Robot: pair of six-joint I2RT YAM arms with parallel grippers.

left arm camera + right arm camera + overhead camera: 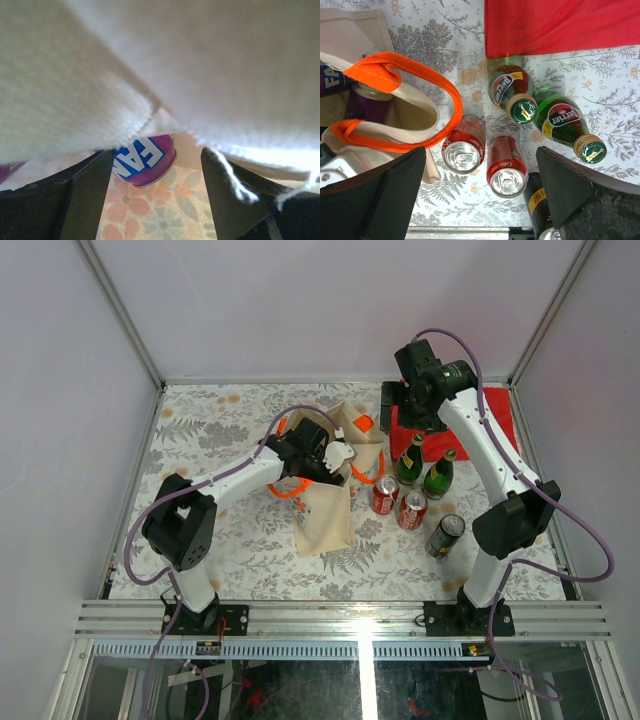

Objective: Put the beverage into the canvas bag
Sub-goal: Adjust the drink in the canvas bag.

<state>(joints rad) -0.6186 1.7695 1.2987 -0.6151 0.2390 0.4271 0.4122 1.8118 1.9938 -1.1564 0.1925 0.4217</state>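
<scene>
CLEARANCE | I read the canvas bag (350, 30) mouth as partly barred: orange handles (375, 70) cross it, purple can (367, 105) inside, left gripper (338, 460) at its rim | just right of it 2 red cans (464, 145), 2 green bottles (512, 92) and 1 black can (540, 197) crowd together, narrow gaps | table (200, 440) left of bag: open passage for an arm

We see a green bottle (512, 92) and another (565, 122) upright side by side on the floral tablecloth (445, 30), near a flat red cloth (560, 25). Two red cans (465, 145) (504, 165) stand just beside them, tops up, close together. A black can (537, 200) with a yellow label sits next to the second.
</scene>
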